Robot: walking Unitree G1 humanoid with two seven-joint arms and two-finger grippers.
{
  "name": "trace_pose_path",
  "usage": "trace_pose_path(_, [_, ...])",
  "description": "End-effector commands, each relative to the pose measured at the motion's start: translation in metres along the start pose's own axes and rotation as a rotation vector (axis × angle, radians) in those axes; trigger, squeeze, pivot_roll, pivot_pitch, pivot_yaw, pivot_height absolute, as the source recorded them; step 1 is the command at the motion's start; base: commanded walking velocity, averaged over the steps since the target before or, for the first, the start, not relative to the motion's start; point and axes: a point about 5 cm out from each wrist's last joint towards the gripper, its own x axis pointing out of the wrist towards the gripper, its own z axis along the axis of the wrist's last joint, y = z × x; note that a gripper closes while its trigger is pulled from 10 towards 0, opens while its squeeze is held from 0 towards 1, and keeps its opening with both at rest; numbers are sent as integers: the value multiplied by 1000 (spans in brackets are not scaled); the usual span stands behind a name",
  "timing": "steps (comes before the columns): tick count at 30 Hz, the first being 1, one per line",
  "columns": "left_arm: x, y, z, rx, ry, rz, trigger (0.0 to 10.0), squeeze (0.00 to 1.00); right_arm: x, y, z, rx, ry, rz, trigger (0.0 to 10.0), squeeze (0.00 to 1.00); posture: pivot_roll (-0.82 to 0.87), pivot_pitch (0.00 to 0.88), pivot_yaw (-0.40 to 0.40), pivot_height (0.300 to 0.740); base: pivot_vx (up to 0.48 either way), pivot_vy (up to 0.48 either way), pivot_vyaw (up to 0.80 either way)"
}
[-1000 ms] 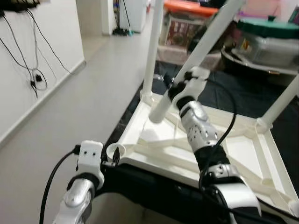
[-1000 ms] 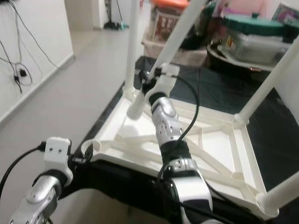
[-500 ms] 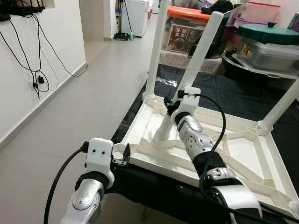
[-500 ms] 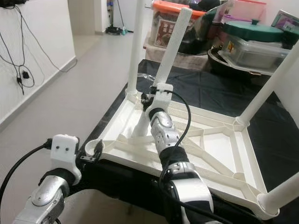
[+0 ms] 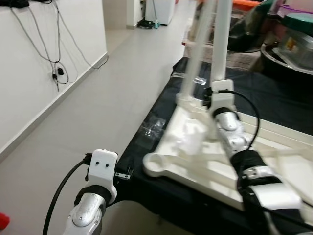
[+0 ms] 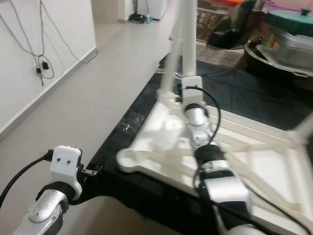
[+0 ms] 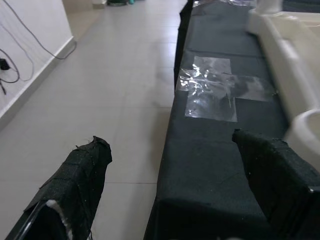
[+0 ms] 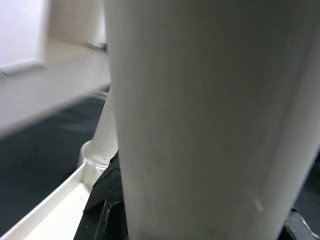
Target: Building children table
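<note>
Gripping a white table leg [image 5: 222, 44], the right gripper [image 5: 213, 98] has its jaws clenched around the tube low down, the leg still loose above the upturned tabletop [image 5: 195, 161]. In the right wrist view the leg [image 8: 210, 115] stands right against the camera, with a black finger [image 8: 102, 200] showing at its side and another leg's socket [image 8: 97, 150] at the frame's corner behind. The held leg stands roughly upright, rising out of the top of the head view; a second leg [image 5: 195, 49] stands just beside it at the far-left corner, blurred. The right arm [image 5: 234, 142] reaches forward over the ribbed underside of the tabletop, a black cable looping along it.

The tabletop lies upside down on a black-covered surface [image 5: 161, 112], its near-left corner ending in an open round socket [image 5: 154, 164] with no leg in it.

The left gripper [image 7: 175, 200] hangs lower, off the near-left corner of the black surface, its jaws released and spread wide with nothing between them. In its wrist view one finger [image 7: 75, 180] is over the grey tiled floor [image 7: 115, 75] and the other over the black cover, beside a patch of clear tape [image 7: 215, 90]. The white socket rim [image 7: 305, 130] is just beside that finger.

Storage boxes and a lidded container [image 5: 293, 29] sit beyond, and cables [image 5: 54, 49] hang on the white wall to the left.
</note>
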Motion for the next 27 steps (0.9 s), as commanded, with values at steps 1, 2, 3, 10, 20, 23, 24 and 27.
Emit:
trace_pose_path(1, [0,-1,-2,5,22,-5,10000,0,1,-21,-7,-70,19,-89,10000,0,170,154,-118,740,0,0,0])
trace_pose_path(2, [0,-1,-2,5,22,-5,10000,0,1,-21,-7,-70,19,-89,10000,0,170,154,-118,740,0,0,0])
trace_pose_path(3, [0,-2,-1,4,24,-4,10000,0,2,-20,-5,24,19,-82,10000,0,170,154,-118,740,0,0,0])
trace_pose_path(10, [-3,-4,-2,6,33,-6,10000,0,0,31,31,754,-83,219,10000,0,181,148,-118,740,0,0,0])
trace_pose_path(20, [-11,-14,-9,-12,66,-73,10000,0,2,35,69,894,-255,459,10000,0,179,146,-115,740,0,0,0])
trace_pose_path(23, [-18,-22,-14,-19,87,-113,10000,0,3,36,81,795,-305,525,10000,0,175,148,-115,740,0,0,0])
trace_pose_path(24, [-19,-23,-16,-19,94,-119,10000,0,3,40,80,705,-295,521,10000,0,179,145,-118,740,0,0,0])
trace_pose_path(27, [-20,-23,-16,-18,96,-117,10000,0,4,45,68,588,-232,484,10000,0,179,144,-119,740,0,0,0])
